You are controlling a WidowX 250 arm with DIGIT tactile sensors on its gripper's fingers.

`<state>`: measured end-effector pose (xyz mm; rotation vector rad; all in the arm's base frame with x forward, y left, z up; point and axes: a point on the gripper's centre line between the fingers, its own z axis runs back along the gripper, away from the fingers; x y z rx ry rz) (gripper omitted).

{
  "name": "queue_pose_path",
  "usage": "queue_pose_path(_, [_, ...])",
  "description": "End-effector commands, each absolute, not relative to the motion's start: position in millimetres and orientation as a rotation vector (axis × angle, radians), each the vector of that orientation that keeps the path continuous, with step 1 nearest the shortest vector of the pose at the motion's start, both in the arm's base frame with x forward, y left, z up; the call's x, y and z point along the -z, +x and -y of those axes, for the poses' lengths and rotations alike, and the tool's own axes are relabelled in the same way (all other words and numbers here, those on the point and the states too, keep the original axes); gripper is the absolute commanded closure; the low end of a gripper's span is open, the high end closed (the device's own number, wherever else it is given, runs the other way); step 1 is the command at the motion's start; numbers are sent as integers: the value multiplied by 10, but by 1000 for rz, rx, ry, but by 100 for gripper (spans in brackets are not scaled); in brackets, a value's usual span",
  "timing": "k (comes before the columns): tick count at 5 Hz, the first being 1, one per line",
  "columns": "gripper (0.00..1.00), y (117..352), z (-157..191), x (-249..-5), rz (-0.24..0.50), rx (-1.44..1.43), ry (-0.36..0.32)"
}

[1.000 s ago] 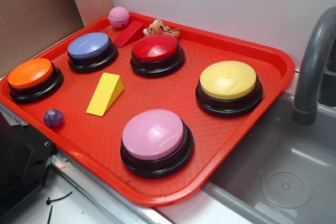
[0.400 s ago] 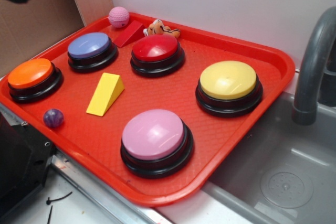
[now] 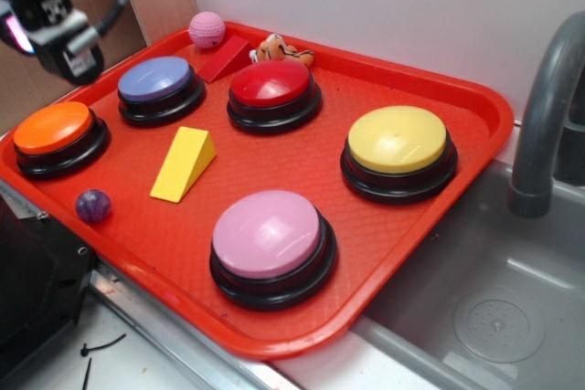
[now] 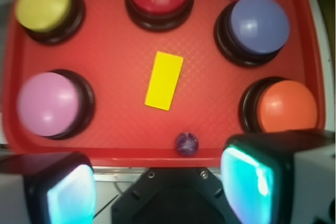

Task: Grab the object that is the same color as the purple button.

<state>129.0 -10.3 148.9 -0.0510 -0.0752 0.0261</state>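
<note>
On the exterior view I see the small glossy dark purple marbled ball [image 3: 92, 205] near the red plastic tray's [image 3: 475, 125] front rim, just beside the orange dome button [image 3: 53, 128]; the gripper [image 3: 50, 29] hangs top left.

On the wrist view, my jaws stand apart and empty, the ball [image 4: 187, 143] between them, the round periwinkle dome button [image 4: 258, 18] beyond.

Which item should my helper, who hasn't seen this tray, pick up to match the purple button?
On the red tray, find the orange button at its left end. Beside it, near the front rim, lies the small purple ball: dark, glossy, marbled, much smaller than any button, unlike the larger pink dimpled ball at the back.
</note>
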Motion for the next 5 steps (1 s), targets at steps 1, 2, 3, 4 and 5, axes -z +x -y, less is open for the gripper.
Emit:
queue_pose_path(1, [0, 1302, 36, -1045, -25, -33, -58])
queue_pose_path(2, [0, 1283, -6, -883, -38, -49, -39])
queue_pose_path(3, [0, 1268, -64, -738, -71, -58, -18])
queue_pose_path(4, [0, 1259, -82, -611, -100, -74, 23])
queue_pose_path(5, [0, 1255, -102, -506, -121, -81, 35])
